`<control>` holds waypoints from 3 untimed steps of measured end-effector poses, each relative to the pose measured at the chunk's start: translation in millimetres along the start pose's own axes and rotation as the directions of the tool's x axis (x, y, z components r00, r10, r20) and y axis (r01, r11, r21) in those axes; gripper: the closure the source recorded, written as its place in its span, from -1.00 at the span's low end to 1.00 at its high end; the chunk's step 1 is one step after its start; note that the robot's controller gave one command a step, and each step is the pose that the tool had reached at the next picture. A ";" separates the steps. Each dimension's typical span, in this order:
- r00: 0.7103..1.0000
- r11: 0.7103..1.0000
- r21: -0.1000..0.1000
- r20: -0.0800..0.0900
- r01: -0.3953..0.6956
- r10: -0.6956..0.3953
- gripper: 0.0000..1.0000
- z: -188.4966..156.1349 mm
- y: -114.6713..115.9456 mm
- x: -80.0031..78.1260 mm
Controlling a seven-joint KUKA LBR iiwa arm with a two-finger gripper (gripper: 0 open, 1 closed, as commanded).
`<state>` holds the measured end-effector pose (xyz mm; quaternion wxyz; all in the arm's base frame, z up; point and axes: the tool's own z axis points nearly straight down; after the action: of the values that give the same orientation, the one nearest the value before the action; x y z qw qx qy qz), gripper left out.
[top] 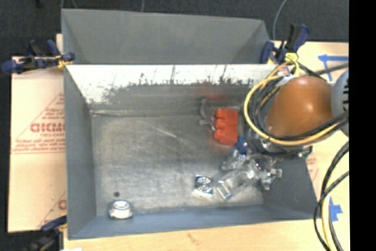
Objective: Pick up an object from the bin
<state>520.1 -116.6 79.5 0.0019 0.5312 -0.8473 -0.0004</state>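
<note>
In the grey metal bin we saw a small round white cap at the front left. Further right lay a little black-and-white patterned piece, an orange-red ridged plastic block behind it, then a clear crumpled plastic piece right by the gripper. We could not tell whether the gripper was open or closed.
</note>
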 end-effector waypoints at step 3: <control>0.997 0.997 0.009 0.007 -0.076 0.076 1.00 -4.0 13.6 -1.9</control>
<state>508.7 -109.0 83.5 -0.0035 0.4985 -0.8669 0.0020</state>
